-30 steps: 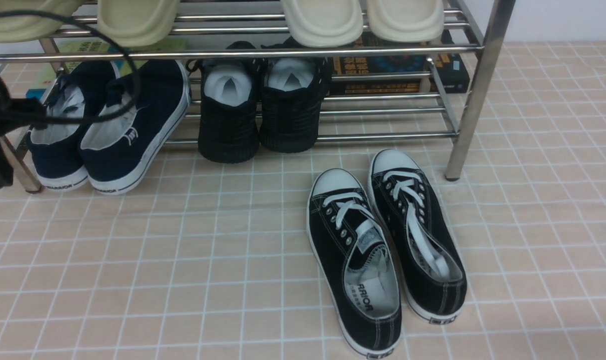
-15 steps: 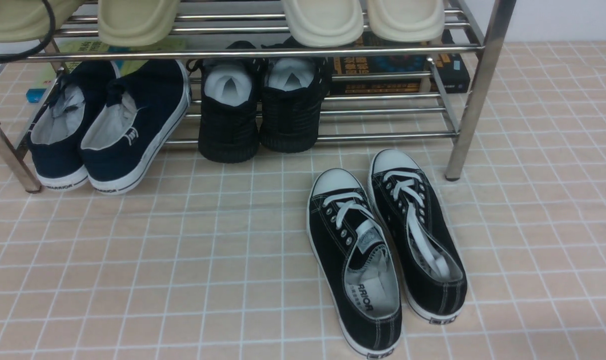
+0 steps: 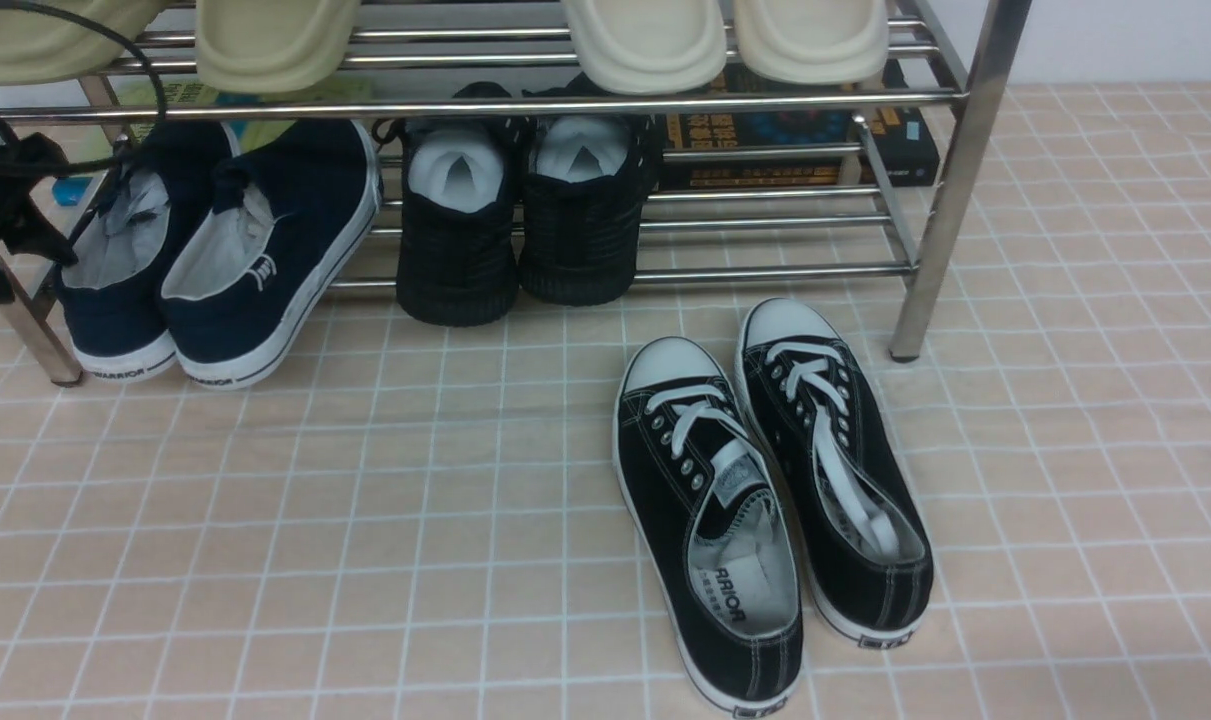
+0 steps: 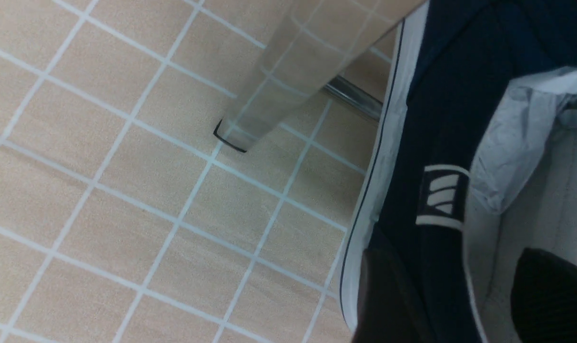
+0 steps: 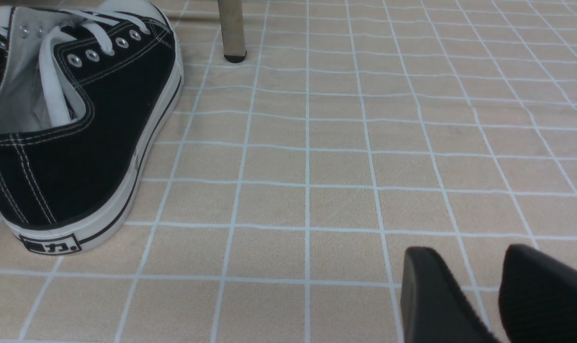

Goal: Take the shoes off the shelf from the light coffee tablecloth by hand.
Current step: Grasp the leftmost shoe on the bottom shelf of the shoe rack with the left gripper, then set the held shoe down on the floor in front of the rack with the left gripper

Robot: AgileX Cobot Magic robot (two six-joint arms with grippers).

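The navy blue shoes (image 3: 215, 260) sit side by side at the left end of the chrome shelf's (image 3: 765, 272) lower tier, heels out over the light coffee tablecloth (image 3: 365, 520). My left arm's black wrist (image 3: 5, 205) is at the far left, beside the left navy shoe. In the left wrist view my left gripper (image 4: 464, 300) is open and straddles that shoe's (image 4: 440, 119) side wall, one finger (image 4: 388, 295) outside the white sole and the other inside over the grey lining. White paper stuffing (image 4: 517, 143) fills the shoe. My right gripper (image 5: 474, 259) is open and empty just above the cloth.
Black knit shoes (image 3: 515, 220) stand on the lower tier beside the navy pair. Black lace-up sneakers (image 3: 765, 500) lie on the cloth at the right, near my right gripper. Cream slippers (image 3: 645, 40) are on the upper tier, books (image 3: 795, 140) behind. A shelf leg (image 4: 278, 85) stands beside the left navy shoe.
My left arm swung almost out of view at the left edge, then came back in beside the left navy shoe, lower than a second ago. The shoes have not moved.
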